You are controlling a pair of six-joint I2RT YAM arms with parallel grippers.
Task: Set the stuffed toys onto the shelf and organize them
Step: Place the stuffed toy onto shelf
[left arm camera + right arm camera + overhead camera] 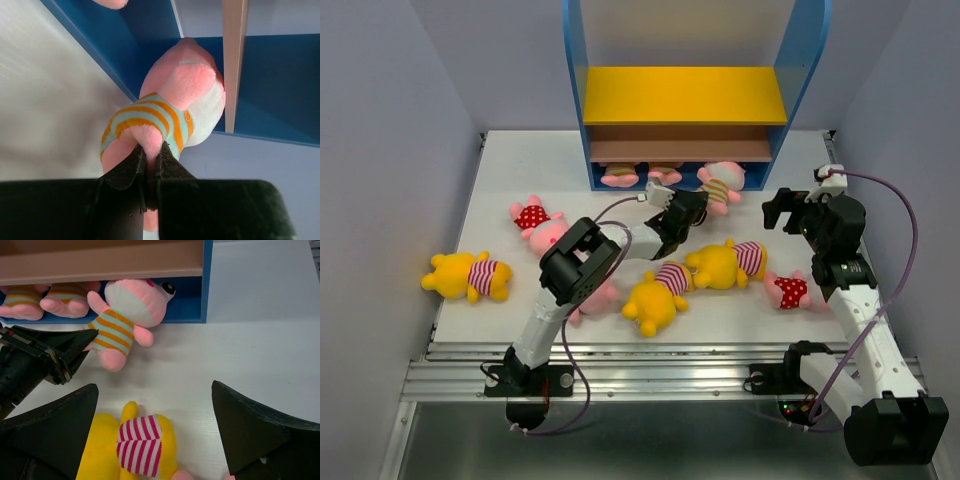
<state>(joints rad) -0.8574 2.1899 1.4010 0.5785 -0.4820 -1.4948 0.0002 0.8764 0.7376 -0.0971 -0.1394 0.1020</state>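
At the shelf, left gripper pinches striped pig (right gripper gapes wide).

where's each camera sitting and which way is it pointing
Top external: above and behind the robot, looking down at the shelf; left arm and right arm show.
Left wrist: on the left arm, facing the shelf's base; left hand shut on the striped pig.
Right wrist: on the right arm, facing the shelf's bottom over a yellow bear; right hand open.
Shared: all three show that pig.
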